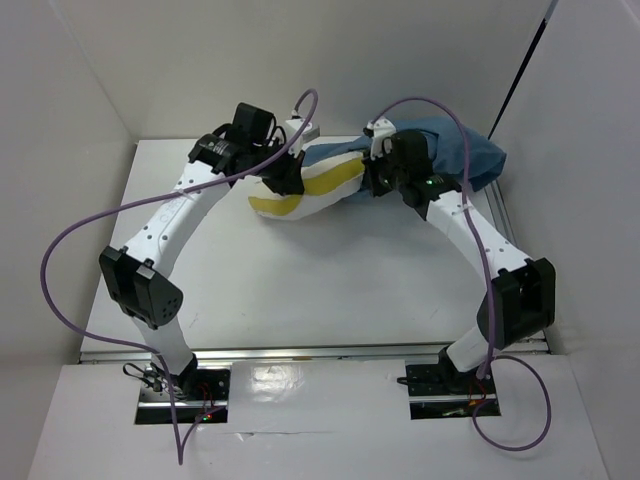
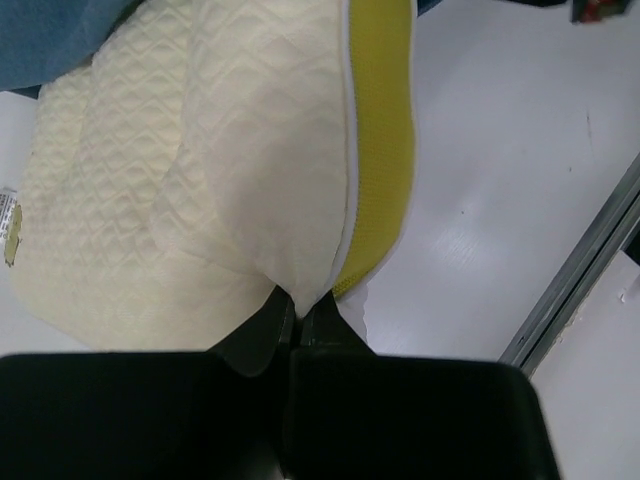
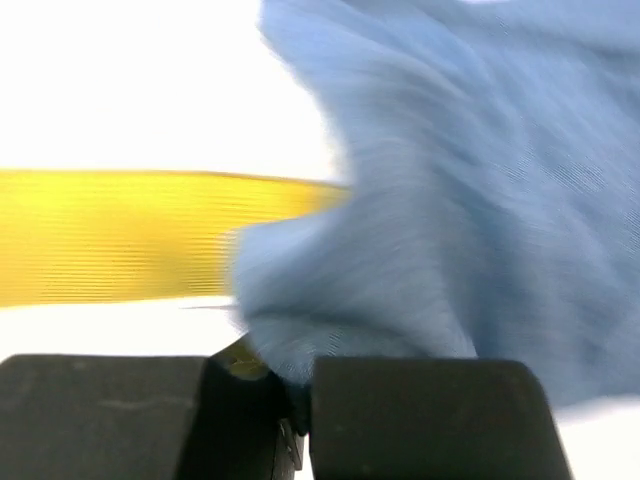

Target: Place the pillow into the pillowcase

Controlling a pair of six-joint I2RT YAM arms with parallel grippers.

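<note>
Top view:
- pillow point(image 1: 300, 192): only the left end shows. The rest is inside the pillowcase point(image 1: 470, 155) or under the right arm point(image 1: 470, 225). How far in it sits cannot be told.
- The pillowcase mouth is hidden by the same arm.

Left wrist view:
- The pillow is cut off at the top and left edges.
- small tag point(image 2: 9, 225) at the left edge is half cropped, its print too small to read.
- left claw point(image 2: 297, 312): tips sunk in the fold of the pillow corner, pads not visible.

Right wrist view:
- The pillowcase cloth is blurred, its weave lost, and it is cropped at the top and right.
- The pillow's yellow band runs off the left edge.
- right claw point(image 3: 292, 385): tips buried under cloth. Whether the yellowish scrap beside them is pillow is unclear.
</note>
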